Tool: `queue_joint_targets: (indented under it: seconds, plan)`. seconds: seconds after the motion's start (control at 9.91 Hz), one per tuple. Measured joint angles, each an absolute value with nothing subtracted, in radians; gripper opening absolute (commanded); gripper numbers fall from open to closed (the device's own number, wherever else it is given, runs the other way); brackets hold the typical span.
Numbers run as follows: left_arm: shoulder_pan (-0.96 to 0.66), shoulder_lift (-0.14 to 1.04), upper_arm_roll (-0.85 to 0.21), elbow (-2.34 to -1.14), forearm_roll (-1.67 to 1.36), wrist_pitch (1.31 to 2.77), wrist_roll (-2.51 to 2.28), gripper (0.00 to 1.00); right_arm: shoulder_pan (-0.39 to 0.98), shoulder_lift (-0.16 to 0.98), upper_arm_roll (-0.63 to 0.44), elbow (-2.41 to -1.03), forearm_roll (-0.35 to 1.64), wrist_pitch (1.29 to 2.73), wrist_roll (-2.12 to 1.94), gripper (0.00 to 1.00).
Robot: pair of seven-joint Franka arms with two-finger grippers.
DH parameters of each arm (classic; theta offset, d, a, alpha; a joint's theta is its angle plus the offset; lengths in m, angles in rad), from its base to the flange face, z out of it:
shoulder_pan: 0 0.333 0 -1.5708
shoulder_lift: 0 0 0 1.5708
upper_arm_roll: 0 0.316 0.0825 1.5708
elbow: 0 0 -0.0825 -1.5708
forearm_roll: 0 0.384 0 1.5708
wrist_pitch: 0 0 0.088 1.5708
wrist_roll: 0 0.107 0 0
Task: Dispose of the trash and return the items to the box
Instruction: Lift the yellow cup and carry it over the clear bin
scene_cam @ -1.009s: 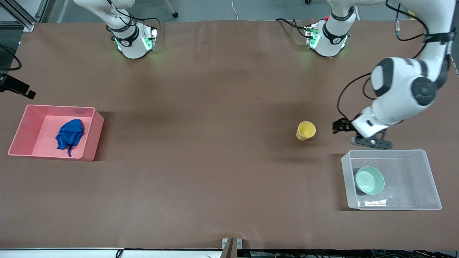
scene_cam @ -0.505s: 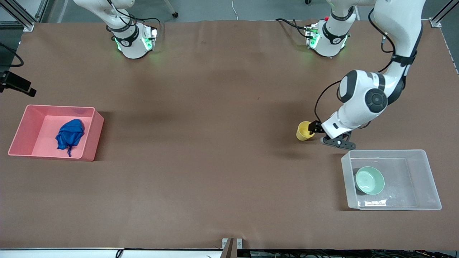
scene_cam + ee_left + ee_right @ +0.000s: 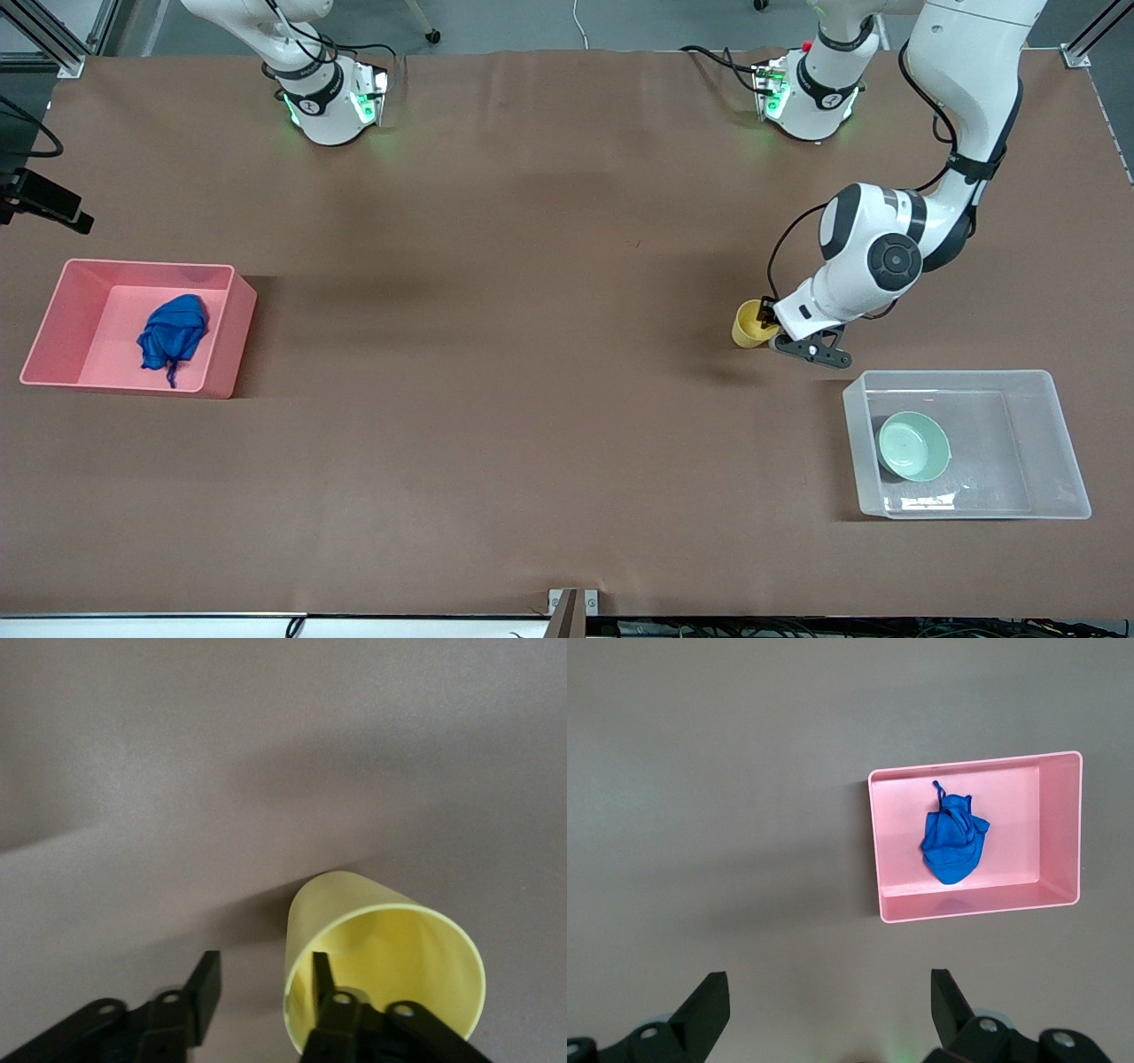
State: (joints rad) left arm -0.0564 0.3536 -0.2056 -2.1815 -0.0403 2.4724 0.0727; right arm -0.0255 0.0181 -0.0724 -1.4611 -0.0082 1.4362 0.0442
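The yellow cup (image 3: 751,324) stands on the brown table, farther from the front camera than the clear box (image 3: 957,378). My left gripper (image 3: 769,321) is open at the cup's rim. In the left wrist view (image 3: 266,964) one finger is inside the cup (image 3: 390,957) and the other outside its wall. The mint-green bowl (image 3: 913,447) lies in the clear box. The blue wad (image 3: 171,333) lies in the pink bin (image 3: 232,346). My right gripper (image 3: 829,981) is open and empty, high over the table, partly in the front view at its left edge. Its wrist view shows the wad (image 3: 953,843) in the bin (image 3: 974,902).
The pink bin sits at the right arm's end of the table, the clear box at the left arm's end. Both arm bases stand along the table's edge farthest from the front camera. Brown table surface lies between the bin and the cup.
My left arm has swung from beside the clear box toward the cup and lowered. Its open fingers now straddle the cup's wall. The cup, bowl and wad have not moved.
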Motion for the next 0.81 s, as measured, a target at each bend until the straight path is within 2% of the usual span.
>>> queue_joint_targets:
  seconds: [0.5,0.81]
  plan:
    - [-0.053,0.327,-0.214,-2.142,-0.040,2.479,0.085,0.00,-0.025,0.018,-0.072,-1.456,-0.020,1.437,0.042,1.00]
    - [-0.050,0.309,-0.148,-1.962,-0.040,2.327,0.135,0.00,-0.025,0.018,-0.072,-1.456,-0.020,1.437,0.042,1.00]
